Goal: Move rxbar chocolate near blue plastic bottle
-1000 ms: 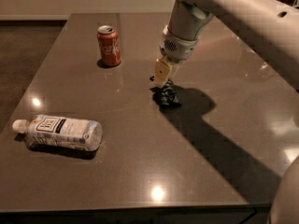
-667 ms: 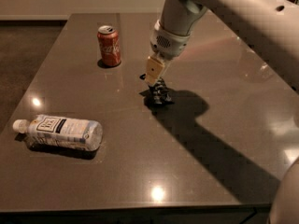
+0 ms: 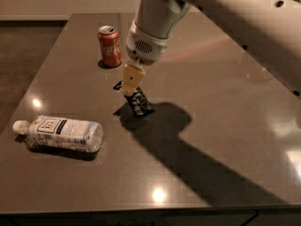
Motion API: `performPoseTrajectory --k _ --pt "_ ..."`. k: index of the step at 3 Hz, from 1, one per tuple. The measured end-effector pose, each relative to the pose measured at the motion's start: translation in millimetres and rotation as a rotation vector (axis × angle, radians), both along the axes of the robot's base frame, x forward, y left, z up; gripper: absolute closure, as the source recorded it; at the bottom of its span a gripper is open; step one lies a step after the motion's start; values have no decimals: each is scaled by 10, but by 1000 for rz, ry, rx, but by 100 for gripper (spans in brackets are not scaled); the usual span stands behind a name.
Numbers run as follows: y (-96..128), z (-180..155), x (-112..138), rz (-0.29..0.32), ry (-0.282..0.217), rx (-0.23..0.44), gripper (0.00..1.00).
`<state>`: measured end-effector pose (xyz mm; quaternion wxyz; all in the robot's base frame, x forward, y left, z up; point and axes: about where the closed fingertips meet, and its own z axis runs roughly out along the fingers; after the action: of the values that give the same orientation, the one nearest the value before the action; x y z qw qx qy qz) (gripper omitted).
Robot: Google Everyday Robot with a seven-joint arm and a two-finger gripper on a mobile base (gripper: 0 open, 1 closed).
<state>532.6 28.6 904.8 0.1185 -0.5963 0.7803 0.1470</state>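
Over the grey table [image 3: 225, 88], the jaws clasp the rxbar chocolate [image 3: 140, 103].

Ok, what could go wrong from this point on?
1. The gripper, low over the middle of the table, seems to pinch the rxbar chocolate by its upper end only. The bar hangs tilted and may slip out.
2. The blue plastic bottle lies on its side at the front left, so a nudge on arrival could roll it.
3. The red can stands close behind the wrist, and a swing could knock it over.
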Motion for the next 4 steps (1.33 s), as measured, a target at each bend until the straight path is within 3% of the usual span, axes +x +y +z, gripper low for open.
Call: performPoseTrajectory --k 1,2,4 --pt "425 -109 -240 135 5 -4 97" --pt "584 -179 -310 184 3 -20 75" --pt "606 -172 -311 184 -3 -16 28"
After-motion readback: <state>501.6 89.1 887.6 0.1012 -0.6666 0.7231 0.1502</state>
